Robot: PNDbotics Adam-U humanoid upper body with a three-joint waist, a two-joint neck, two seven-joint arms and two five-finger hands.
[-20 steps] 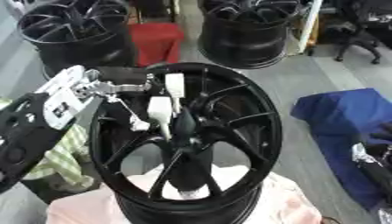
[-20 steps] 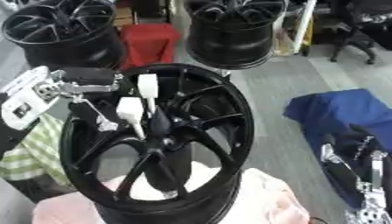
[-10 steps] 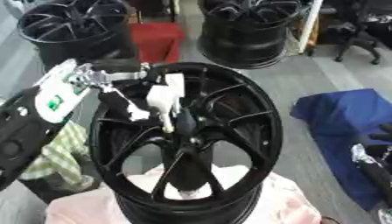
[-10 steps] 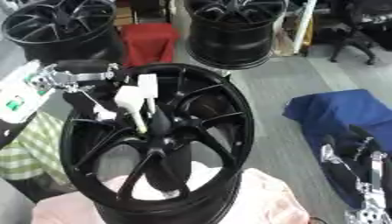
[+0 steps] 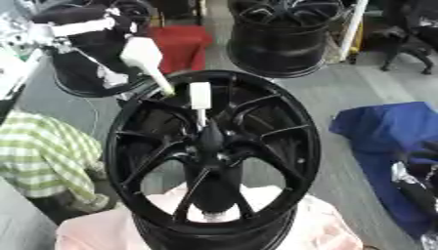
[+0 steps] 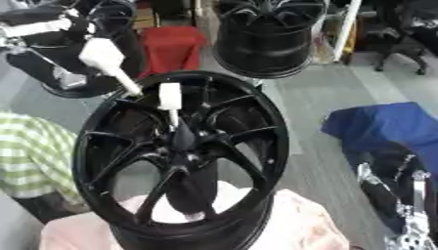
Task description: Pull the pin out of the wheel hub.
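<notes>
- Sitting nearest is a pink cloth (image 5: 325,229), and the big black wheel hub (image 5: 214,156) stands on it, tilted up toward the camera.
- Showing mostly in the right eye view, the robot's right hand (image 6: 402,205) rests low in the right corner, dark and silver. Whether its fingers are spread or curled cannot be told. The left eye view shows just a sliver of it.
- Lying to the left of the wheel is a green checked cloth (image 5: 43,151). A blue cloth (image 5: 385,132) lies to the right.
- Standing in the middle of the wheel is one white pin (image 5: 200,97). Its thin end goes down toward the black cone at the centre.
- Up and to the left is a second white pin (image 5: 145,56). It is clear of the wheel, and its thin tip points down at the rim.
- The left hand (image 5: 77,27) is at the top left, above the wheel. It looks to hold the fat end of that second pin. The hand is blurry, so how far it is open cannot be told.
- Far back are a red box (image 5: 180,41) and more black wheels (image 5: 287,34).
</notes>
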